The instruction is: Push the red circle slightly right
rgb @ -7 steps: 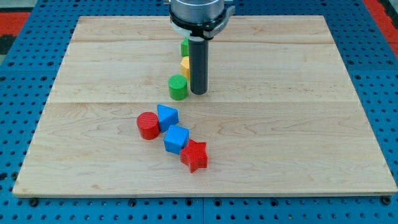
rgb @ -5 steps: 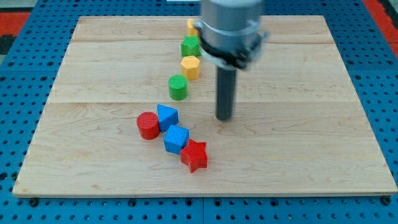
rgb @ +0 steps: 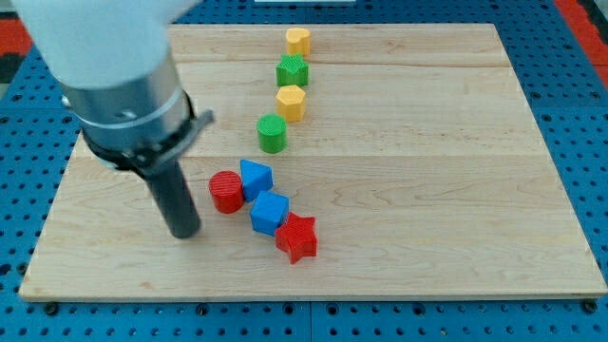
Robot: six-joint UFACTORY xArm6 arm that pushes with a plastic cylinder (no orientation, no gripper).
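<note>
My tip [rgb: 183, 234] — left of ribbed red circle [rgb: 226, 191].

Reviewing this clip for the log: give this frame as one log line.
my tip: left of, slightly below red circle, apart | red circle: touching blue block on its right | push: not yet begun

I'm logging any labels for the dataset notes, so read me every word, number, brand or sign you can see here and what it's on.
None: no readable text, number, brand or sign shows anywhere.
The wooden board, the blue pegboard table, the coloured blocks such as the red circle, and the dark rod ending in my tip all look unmarked.
</note>
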